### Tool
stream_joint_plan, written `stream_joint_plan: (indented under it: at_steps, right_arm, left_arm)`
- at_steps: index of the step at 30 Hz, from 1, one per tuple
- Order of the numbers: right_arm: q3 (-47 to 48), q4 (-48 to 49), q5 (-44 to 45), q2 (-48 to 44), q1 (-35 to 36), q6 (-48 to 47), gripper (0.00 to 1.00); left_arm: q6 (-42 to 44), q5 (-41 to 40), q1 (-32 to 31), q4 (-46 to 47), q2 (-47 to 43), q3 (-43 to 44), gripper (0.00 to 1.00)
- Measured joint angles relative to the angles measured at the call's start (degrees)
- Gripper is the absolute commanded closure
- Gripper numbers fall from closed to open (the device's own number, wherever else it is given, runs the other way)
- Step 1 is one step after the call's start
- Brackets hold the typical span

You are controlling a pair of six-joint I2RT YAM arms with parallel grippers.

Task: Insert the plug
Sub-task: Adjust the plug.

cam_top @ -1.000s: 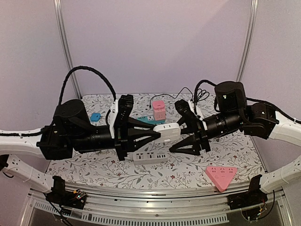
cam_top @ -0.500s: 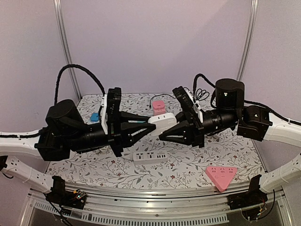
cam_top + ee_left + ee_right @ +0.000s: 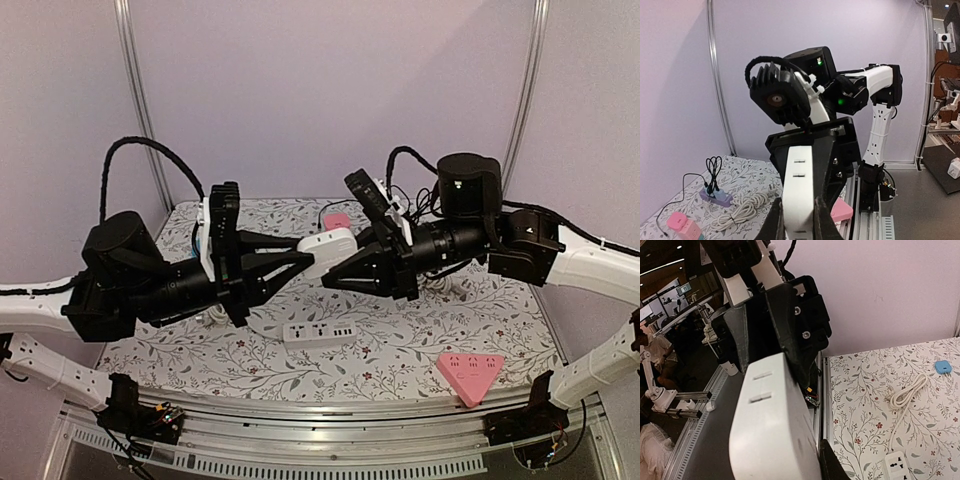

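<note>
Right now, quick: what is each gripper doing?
Left gripper: closed, holding one end of the white socket block.
Right gripper: closed on the other end of the same block.

The white rounded socket block (image 3: 328, 250) is hanging tilted in mid-air, well above the flat power strip (image 3: 318, 331).

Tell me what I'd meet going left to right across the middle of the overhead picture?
Left arm → white socket block, held up between the two → right arm.
</note>
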Motion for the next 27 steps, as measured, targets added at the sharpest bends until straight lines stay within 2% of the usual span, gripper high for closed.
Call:
stream_joint_plan:
  at_steps: [1, 3, 6, 8, 11, 16, 20, 22, 25, 27]
  right_arm:
    - [0.6, -0.2, 0.0, 0.5, 0.0, 0.4, 0.92]
    - [1.2, -0.4, 0.0, 1.1, 0.0, 1.2, 0.66]
    - [1.2, -2.7, 0.9, 1.3, 0.0, 4.2, 0.35]
    - [1.0, -5.2, 1.9, 1.1, -0.1, 5.0, 0.22]
    - [0.3, -8.5, 3.5, -0.4, -0.2, 3.5, 0.15]
    - [0.1, -10.6, 5.3, -4.9, -0.3, -2.6, 0.14]
    - [1.4, -11.2, 6.3, -5.2, -0.3, -7.7, 0.21]
    - [2.3, -11.9, 6.3, -4.5, -0.3, -9.3, 0.31]
    - [4.2, -12.5, 6.0, -2.8, -0.3, -11.2, 0.58]
    - [4.9, -12.8, 5.8, -1.9, -0.3, -11.8, 0.71]
  left_arm:
    - [0.3, -0.5, 0.0, -0.3, -0.4, 0.0, 1.00]
    - [1.0, -1.4, 0.0, -1.2, -0.9, 0.0, 1.00]
    - [4.3, -1.8, -0.1, -2.2, -1.3, -0.6, 1.00]
    - [6.2, -2.4, -0.1, -3.0, -2.1, -1.3, 1.00]
    - [7.6, -2.6, -0.1, -3.5, -3.3, -1.7, 1.00]
    - [8.0, -2.3, -0.1, -3.7, -3.7, -1.7, 1.00]
    - [7.8, -1.0, -0.1, -3.9, -2.8, -1.7, 1.00]
    - [7.8, -0.3, -0.1, -4.2, -2.4, -1.7, 1.00]
    - [7.8, 0.5, -0.1, -4.9, -2.1, -1.7, 1.00]
    - [7.8, 0.8, -0.1, -5.3, -1.9, -1.7, 1.00]
